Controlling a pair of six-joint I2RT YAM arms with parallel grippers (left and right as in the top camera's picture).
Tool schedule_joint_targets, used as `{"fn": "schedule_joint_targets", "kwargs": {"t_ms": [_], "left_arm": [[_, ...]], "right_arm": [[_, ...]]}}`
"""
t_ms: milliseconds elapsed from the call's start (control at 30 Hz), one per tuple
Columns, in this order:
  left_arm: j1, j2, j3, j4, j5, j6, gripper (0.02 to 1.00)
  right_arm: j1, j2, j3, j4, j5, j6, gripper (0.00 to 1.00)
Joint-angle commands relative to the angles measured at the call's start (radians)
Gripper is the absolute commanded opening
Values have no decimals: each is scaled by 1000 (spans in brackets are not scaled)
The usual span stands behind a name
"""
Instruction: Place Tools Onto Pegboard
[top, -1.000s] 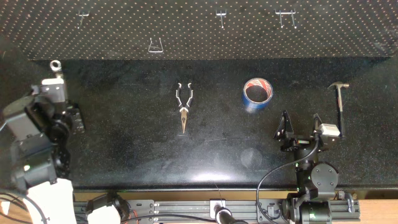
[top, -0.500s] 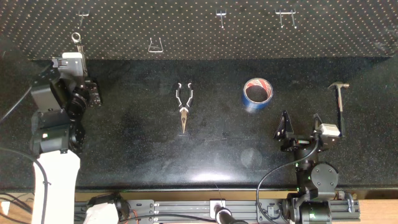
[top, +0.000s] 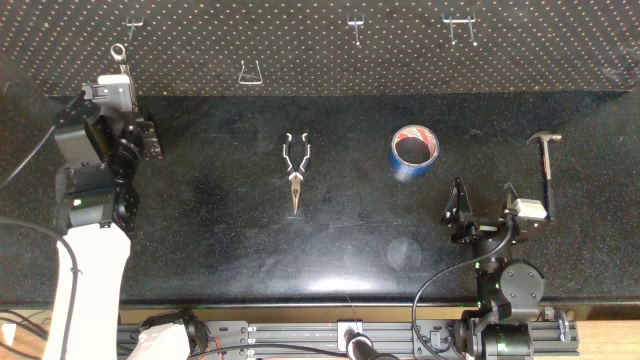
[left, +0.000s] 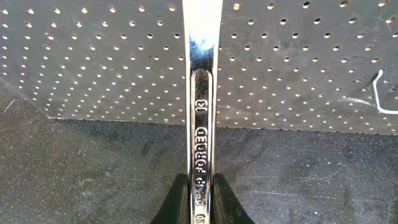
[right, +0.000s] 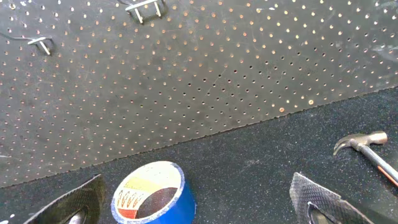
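Top view: I have the left gripper (top: 120, 75) at the far-left end of the brown perforated pegboard (top: 300, 40). It is carrying a polished steel combination wrench (left: 202, 93).
Step in hand: hanging the first tool, as I read it. The wrench is off the black speckled worktop (top: 200, 230) and lined up with the board, but not yet hung.
Next move: the ring end, out past the jaw tips, has to go over the small wire hook (top: 132, 22) just beyond it and a little to one side. I expect that to need a slight shift and a careful push before I let go.
Left jaws: nearly closed, pinching the wrench shank flat between them.
Wrench look: long, narrow and mirror-bright, with stamped lettering down a recessed shank. It runs straight out from the jaws across the board face.
Between the arms: steel needle-nose pliers (top: 296, 170) lie flat with their handles toward the board. Well apart from the left jaws.
Ahead of right jaws: a blue roll of tape (right: 152, 193) lies near them on the worktop.
Right jaws: the right gripper (top: 483, 200) is spread wide, holding nothing.
Beside right jaws: a claw hammer with a slim dark handle (top: 547, 165), just off to the outer side.
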Motion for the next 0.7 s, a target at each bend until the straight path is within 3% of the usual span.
{"fn": "schedule_joint_targets", "kwargs": {"t_ms": [33,700], "left_arm": [[-2,24,5,19,-7,-18,27],[-53,90,13,105,-43,-18,29]], "right_arm": [[-6,-6,-5,-2,9,15,974],[-6,-6,-5,-3,9,15,976]]}}
